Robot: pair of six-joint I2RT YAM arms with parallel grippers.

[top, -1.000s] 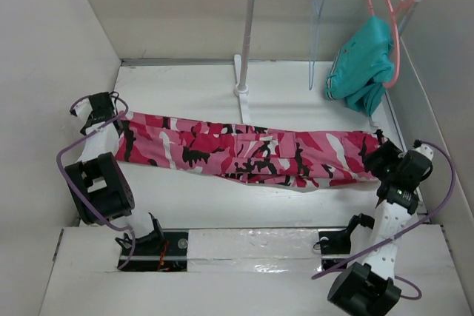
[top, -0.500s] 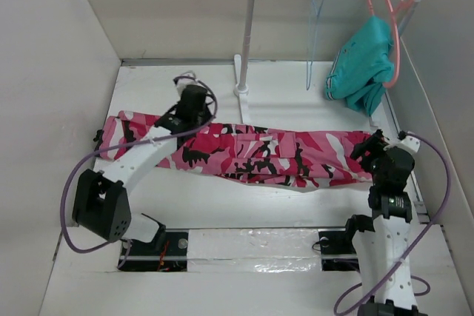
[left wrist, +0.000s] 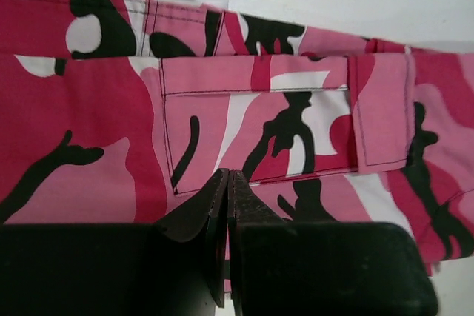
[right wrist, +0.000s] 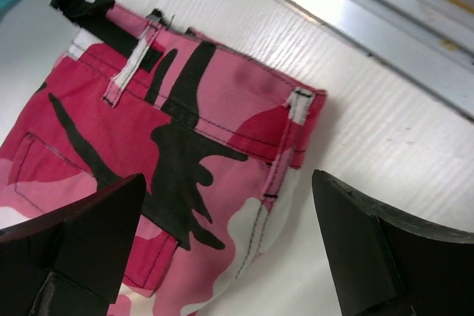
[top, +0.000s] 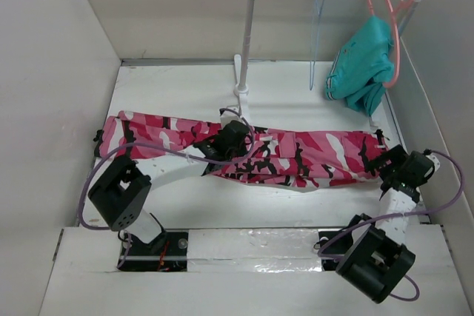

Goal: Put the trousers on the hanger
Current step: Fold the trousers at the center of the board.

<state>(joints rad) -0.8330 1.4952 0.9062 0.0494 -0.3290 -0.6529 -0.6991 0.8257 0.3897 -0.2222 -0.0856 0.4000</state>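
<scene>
The pink, white and black camouflage trousers (top: 311, 157) lie flat across the table, legs to the left and waist to the right. In the left wrist view a cargo pocket (left wrist: 259, 127) fills the frame. My left gripper (top: 235, 137) hovers over the trousers' middle with its jaws pressed together (left wrist: 228, 177) and no cloth seen between them. My right gripper (top: 386, 162) stands open (right wrist: 229, 216) over the waistband corner (right wrist: 296, 120). The pale-blue hanger (top: 317, 35) hangs on the rail, apart from both grippers.
A white clothes rack (top: 250, 35) stands at the back, its foot (top: 241, 92) just behind the trousers. A coral-pink hanger (top: 396, 42) holding a teal garment (top: 363, 57) hangs at the rail's right end. White walls close in on both sides.
My left arm has swung from the trousers' left end to their middle, and its jaws have shut. My right arm has shifted near the waistband with its jaws wide open.
</scene>
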